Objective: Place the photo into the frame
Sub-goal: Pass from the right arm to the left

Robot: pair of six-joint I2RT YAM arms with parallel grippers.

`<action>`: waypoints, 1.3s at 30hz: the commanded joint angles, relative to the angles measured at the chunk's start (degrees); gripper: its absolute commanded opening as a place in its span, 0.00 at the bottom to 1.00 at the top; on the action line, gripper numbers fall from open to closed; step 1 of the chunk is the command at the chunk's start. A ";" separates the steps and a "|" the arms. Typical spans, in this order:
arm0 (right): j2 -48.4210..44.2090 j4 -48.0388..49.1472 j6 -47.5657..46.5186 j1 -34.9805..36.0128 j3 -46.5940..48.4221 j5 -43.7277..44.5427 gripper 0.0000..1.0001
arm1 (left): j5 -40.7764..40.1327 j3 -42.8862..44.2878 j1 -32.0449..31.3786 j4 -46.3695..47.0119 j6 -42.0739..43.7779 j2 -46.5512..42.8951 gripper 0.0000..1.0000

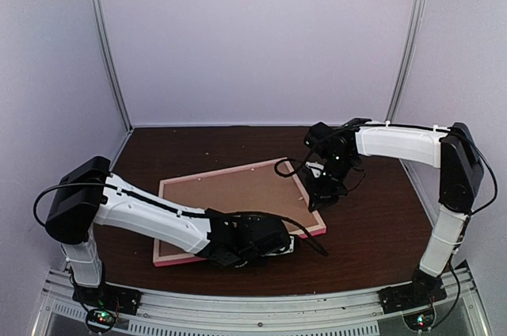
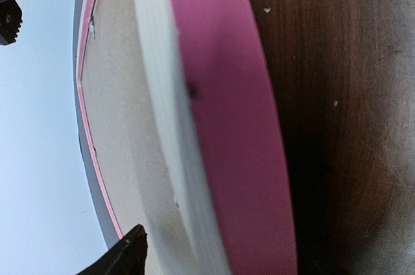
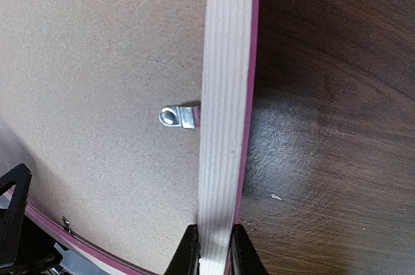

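The frame (image 1: 230, 171) lies back-up on the table, its thin pink rim around a brown backing board (image 1: 230, 203). The photo is hidden. My right gripper (image 1: 321, 193) is shut on the frame's right rim. In the right wrist view its fingertips (image 3: 189, 252) pinch the pale wood edge (image 3: 224, 93). My left gripper (image 1: 269, 242) sits at the frame's near edge. Its two fingers (image 2: 123, 259) stand wide apart in the left wrist view, on either side of the pink rim (image 2: 227, 126) and not touching it.
A small metal hanger tab (image 3: 176, 117) sits on the backing board (image 3: 97, 61) by the right rim. Dark wood table (image 1: 372, 225) surrounds the frame. White walls with metal posts (image 1: 107, 43) close in the back and sides.
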 commanded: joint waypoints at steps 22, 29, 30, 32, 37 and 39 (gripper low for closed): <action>-1.65 1.54 -1.67 -1.14 -0.48 -6.10 0.05 | -7.22 4.13 -2.17 -2.11 -2.38 -0.67 0.15; -1.86 0.74 -2.21 -1.67 -0.50 -6.27 0.30 | -9.03 4.51 -2.20 -2.14 -0.47 -2.66 0.06; -2.08 0.35 -2.35 -1.84 -0.20 -6.15 0.34 | -9.37 4.51 -2.24 -2.11 -0.11 -2.94 0.03; -2.50 -0.61 -2.86 -2.14 0.68 -5.69 0.40 | -9.87 4.57 -2.21 -2.10 0.65 -3.42 0.00; -4.44 -4.16 -4.01 -3.96 5.03 -4.70 0.50 | -11.48 5.00 -2.27 -2.24 2.65 -5.06 0.00; -5.32 -5.59 -4.39 -5.04 7.07 -4.78 0.52 | -11.98 5.64 -2.27 -2.54 3.44 -5.96 0.00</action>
